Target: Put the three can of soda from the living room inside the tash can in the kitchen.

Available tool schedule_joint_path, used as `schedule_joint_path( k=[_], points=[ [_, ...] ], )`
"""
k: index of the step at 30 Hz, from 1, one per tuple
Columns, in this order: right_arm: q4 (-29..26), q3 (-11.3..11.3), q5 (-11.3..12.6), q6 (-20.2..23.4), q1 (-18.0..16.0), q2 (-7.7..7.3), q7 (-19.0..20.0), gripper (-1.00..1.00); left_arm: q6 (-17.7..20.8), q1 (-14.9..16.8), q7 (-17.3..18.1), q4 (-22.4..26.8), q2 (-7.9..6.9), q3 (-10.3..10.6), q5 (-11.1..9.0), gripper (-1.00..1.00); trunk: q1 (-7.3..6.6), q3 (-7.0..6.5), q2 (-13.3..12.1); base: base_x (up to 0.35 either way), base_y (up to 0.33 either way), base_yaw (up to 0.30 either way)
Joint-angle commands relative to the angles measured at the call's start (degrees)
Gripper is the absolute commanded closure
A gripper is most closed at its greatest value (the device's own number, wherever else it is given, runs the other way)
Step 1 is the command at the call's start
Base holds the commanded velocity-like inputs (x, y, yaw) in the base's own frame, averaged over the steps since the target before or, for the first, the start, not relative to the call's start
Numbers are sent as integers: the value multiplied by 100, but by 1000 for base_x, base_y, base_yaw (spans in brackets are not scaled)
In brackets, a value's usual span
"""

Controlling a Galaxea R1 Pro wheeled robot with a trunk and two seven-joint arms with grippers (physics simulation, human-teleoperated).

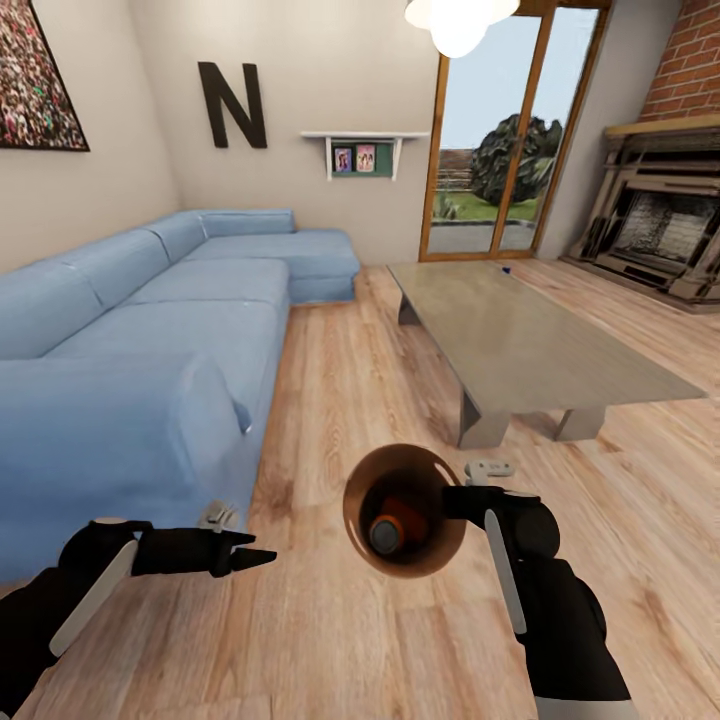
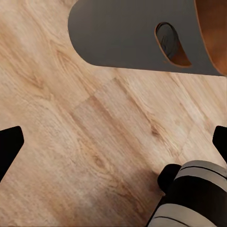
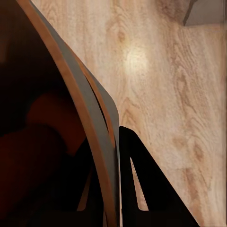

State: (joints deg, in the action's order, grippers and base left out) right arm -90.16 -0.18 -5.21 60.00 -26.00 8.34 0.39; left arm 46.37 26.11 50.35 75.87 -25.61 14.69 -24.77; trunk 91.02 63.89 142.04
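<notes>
My right claw (image 1: 462,500) pinches the rim of the brown wooden tash can (image 1: 404,512), held tipped above the plank floor (image 1: 360,330); an orange can of soda (image 1: 392,528) lies inside. My left claw (image 1: 262,556) hangs spread. A black "N" (image 1: 233,104) marks the wall. My left wrist view catches the bucket's oval hand-hole (image 2: 172,43).

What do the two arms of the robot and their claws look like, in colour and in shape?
Both arms are glossy black with rounded, bulky segments, and each carries a long pale grey strip along the forearm. The left claw ends in dark, tapered, pointed fingers; a small light grey fitting sits on its wrist. The right claw is black too, with flat, wedge-shaped fingers. A grey-banded cylindrical joint shows in the left wrist view. No cables or markings show.
</notes>
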Motion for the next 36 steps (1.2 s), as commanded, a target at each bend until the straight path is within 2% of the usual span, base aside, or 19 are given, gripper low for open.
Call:
schedule_joint_path(
  k=[1, 6, 9, 12, 15, 18, 24, 25, 26, 36],
  points=[
    [-2, 0, 95, 0, -2, 1, 17, 100, -4, 0, -3, -3, 1, 0, 2, -100, 0, -7, 0, 0, 0, -175],
    [-2, 2, 96, 0, -2, 1, 15, 100, -24, 0, -21, -14, 17, 0, 26, -100, 0, -40, 0, 0, 0, -174],
    [-2, 2, 96, 0, -2, 1, 18, 100, -39, 0, -48, -35, 119, -1, 44, -100, 0, -59, 0, 0, 0, -173],
    [-2, 0, 97, 0, -2, 1, 18, 100, -40, 0, -64, -85, 293, 3, 63, -100, 0, -79, 0, 0, 0, -172],
    [-2, -1, 98, 0, -2, -4, 23, 100, -5, 0, -49, -79, 365, -9, 25, -100, 0, -98, 0, 0, 0, -172],
    [-2, -4, 99, 0, -2, 2, 23, 100, -16, 0, -57, -85, 498, -10, 26, -100, 0, -118, 0, 0, 0, -172],
    [-2, 8, 99, 0, -2, 1, 23, 100, -60, 0, -72, -113, 551, -2, -3, -100, 0, -157, 0, 0, 0, -172],
    [-2, 9, 96, 0, -1, -6, 23, 100, -83, 0, -77, -381, 646, 1, -5, -100, 0, -164, 0, 0, 0, -172],
    [-2, 9, 97, 0, -1, -7, 23, 100, -88, 0, -77, -468, 668, 0, -3, -100, 0, -170, 0, 0, 0, -171],
    [-2, -1, 99, 0, -2, -5, 23, 100, -93, 0, -78, -557, 687, 1, 12, -100, 0, -235, 0, 0, 0, -164]
  ],
)
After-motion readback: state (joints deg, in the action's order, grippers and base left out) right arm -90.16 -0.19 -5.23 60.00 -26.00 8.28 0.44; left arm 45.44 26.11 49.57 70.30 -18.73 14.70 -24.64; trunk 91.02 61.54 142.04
